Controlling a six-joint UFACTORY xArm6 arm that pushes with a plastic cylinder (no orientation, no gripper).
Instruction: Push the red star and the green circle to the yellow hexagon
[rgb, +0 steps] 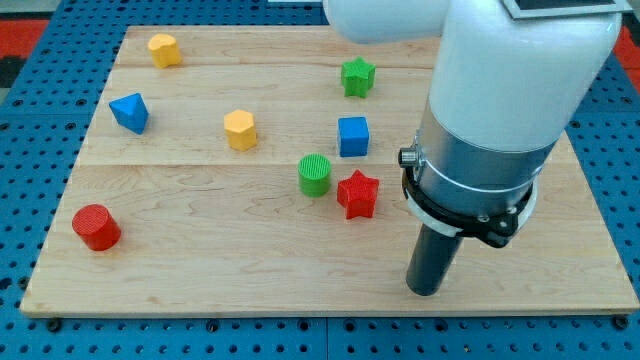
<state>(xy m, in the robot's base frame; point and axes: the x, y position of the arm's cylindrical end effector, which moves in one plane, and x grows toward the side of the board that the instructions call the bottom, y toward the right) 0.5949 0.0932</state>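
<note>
The red star (357, 194) lies near the board's middle, touching or almost touching the green circle (314, 174) on its left. The yellow hexagon (240, 130) sits further to the view's left and a little higher. My tip (425, 289) rests on the board below and to the right of the red star, apart from every block. The arm's white and grey body (490, 120) fills the view's upper right.
A blue cube (353, 136) stands just above the red star. A green star (357, 76) is at the top. A blue triangular block (130, 112), a second yellow block (164, 49) and a red cylinder (96, 227) are on the left. The wooden board (200, 280) lies on blue pegboard.
</note>
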